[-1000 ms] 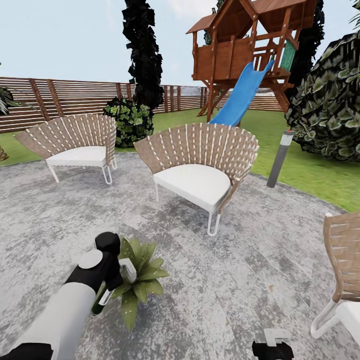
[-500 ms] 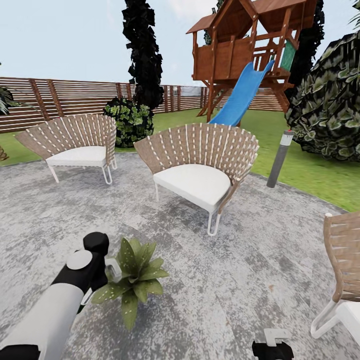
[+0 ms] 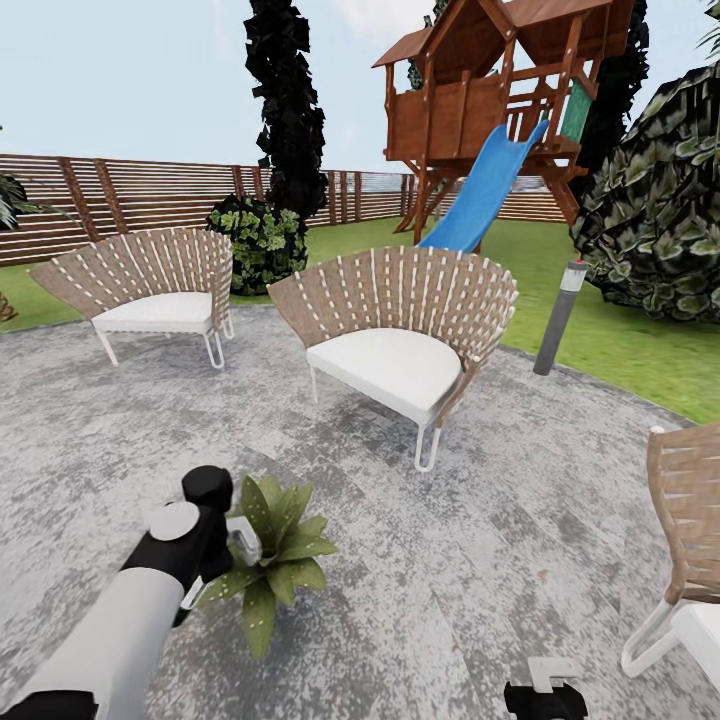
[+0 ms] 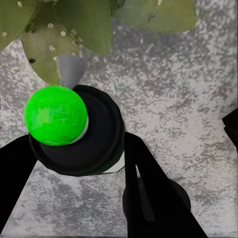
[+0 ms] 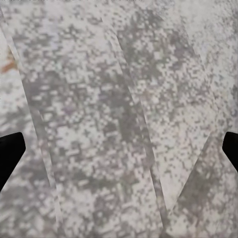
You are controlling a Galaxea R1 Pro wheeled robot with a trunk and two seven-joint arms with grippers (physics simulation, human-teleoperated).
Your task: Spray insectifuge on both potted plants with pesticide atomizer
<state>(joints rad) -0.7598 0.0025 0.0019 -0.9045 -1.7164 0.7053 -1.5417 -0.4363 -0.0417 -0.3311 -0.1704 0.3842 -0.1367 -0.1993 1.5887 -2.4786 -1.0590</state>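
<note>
Stone patio (image 3: 520, 560): unchanged; camera fixed.
Left arm (image 3: 110, 630): now slightly right of and above its place half a second ago, nearer the potted plant (image 3: 270, 555).
Left gripper (image 4: 82, 148): fingers clamped on the spray bottle (image 4: 74, 131), seen end-on, its nozzle aimed at the leaves.
Right gripper (image 3: 545, 692): fingers spread wide over bare patio.
</note>
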